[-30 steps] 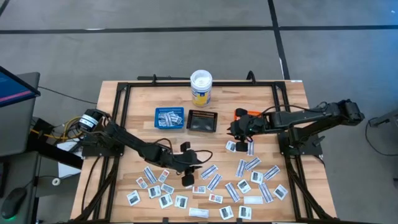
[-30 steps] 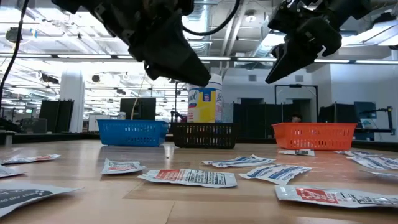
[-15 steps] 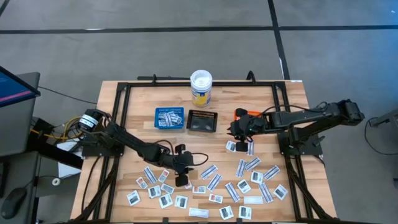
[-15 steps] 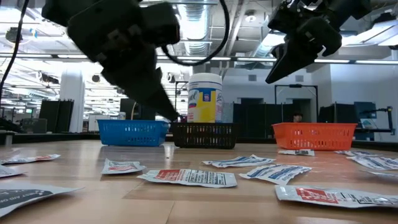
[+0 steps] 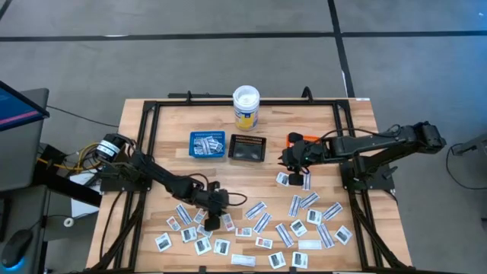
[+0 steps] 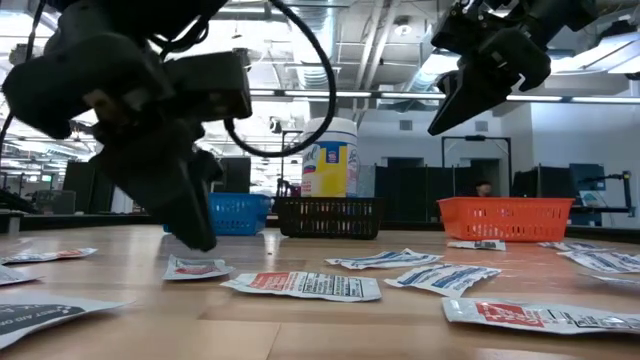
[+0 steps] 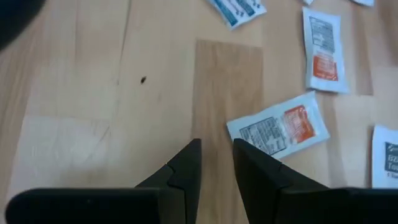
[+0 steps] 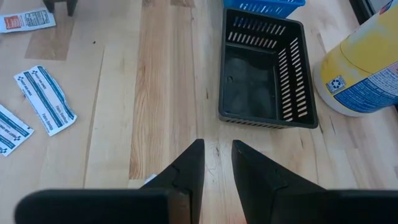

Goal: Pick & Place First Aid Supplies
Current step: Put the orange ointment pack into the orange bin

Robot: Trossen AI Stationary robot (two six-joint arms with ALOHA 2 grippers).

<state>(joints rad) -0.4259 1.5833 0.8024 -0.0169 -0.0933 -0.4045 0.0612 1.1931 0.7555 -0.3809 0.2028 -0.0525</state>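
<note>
Left pincer (image 7: 216,163), narrowly parted and empty, just beside a red-marked packet (image 7: 278,130) lying diagonally.

The left gripper (image 7: 216,163) shows at the bottom centre of the frame, its two dark fingers (image 7: 186,167) parted by a narrow gap with bare wooden table (image 7: 93,93) between them. Just right of the fingertips lies a tilted white packet with an orange patch (image 7: 278,129), and a second white-and-orange packet (image 7: 323,48) lies upright in the upper right. A white-and-blue strip (image 7: 235,10) is cut off by the top edge, and another packet (image 7: 385,155) by the right edge.
</note>
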